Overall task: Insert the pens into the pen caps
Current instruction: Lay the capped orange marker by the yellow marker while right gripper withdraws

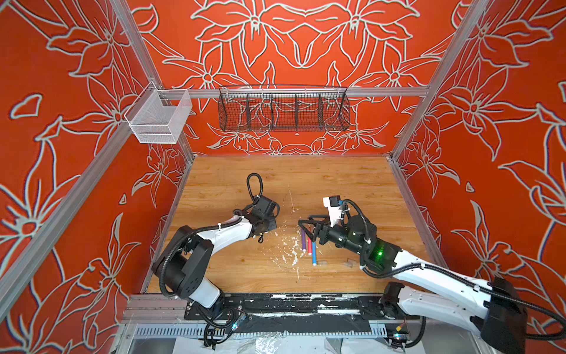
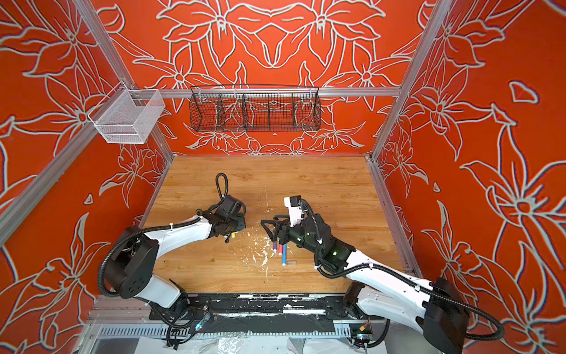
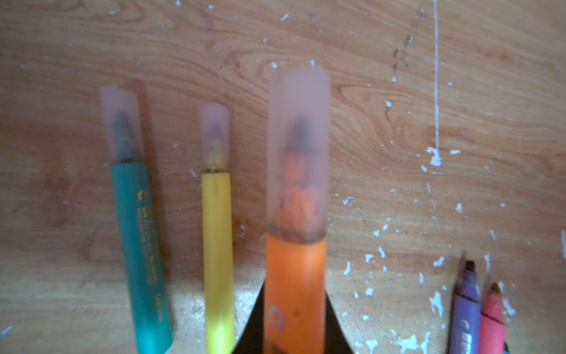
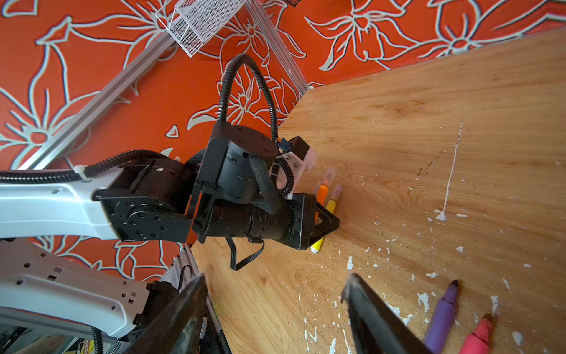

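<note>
- The bench (image 1: 337, 184) carries all the pens and the loose caps; white paint flecks cover its centre.
- The left gripper (image 4: 324, 225) is clenched on the orange pen (image 3: 294, 291), which already wears its cap (image 3: 298, 147) and is held low over the bench.
- The right gripper (image 4: 275, 291) is released with its jaws wide and holds nothing. In both top views it hangs over the tip ends of the uncapped pens.
- The green pen (image 3: 141, 245) and yellow pen (image 3: 217, 245) lie capped just beside the held pen.
- The purple pen (image 3: 465, 318), pink-red pen (image 3: 491, 321) and blue pen (image 1: 314, 256) lie side by side, uncapped. Their long axes run front to rear, tips toward the rear wall. They lie outside the right jaws, and the right arm is nearer.
- One clear cap lies near the blue pen's butt end, and two more lie further right.
</note>
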Controlling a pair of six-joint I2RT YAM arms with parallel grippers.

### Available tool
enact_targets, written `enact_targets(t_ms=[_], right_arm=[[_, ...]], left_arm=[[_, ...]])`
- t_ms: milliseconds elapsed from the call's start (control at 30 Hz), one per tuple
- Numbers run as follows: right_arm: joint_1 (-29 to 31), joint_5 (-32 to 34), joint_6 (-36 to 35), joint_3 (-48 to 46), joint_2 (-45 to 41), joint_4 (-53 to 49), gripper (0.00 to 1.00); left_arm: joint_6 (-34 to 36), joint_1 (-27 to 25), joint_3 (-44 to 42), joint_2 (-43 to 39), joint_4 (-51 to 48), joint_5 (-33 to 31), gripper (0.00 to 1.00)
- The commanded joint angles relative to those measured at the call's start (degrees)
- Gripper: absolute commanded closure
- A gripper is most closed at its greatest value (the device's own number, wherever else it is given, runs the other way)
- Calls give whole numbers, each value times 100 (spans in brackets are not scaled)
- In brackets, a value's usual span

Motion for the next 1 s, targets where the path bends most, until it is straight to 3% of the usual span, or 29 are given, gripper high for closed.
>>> enact_targets(t_ms=[0, 300, 467, 733, 967], right_arm=[[-20, 54, -79, 103, -167, -129, 27], [-10, 298, -210, 48, -354, -259, 28], [-20, 578, -253, 358, -132, -775, 30], [-119, 1194, -328, 21, -296, -673, 30], [-175, 1353, -435, -151, -512, -593, 29]], left_arm=[[-179, -25, 254, 181, -632, -399, 100], [-302, -25, 535, 516, -1017, -536, 87], [-309, -25, 691, 696, -1163, -586, 83], [-275, -25, 800, 799, -1266, -569, 73], [-151, -25, 833, 691, -1257, -553, 72]])
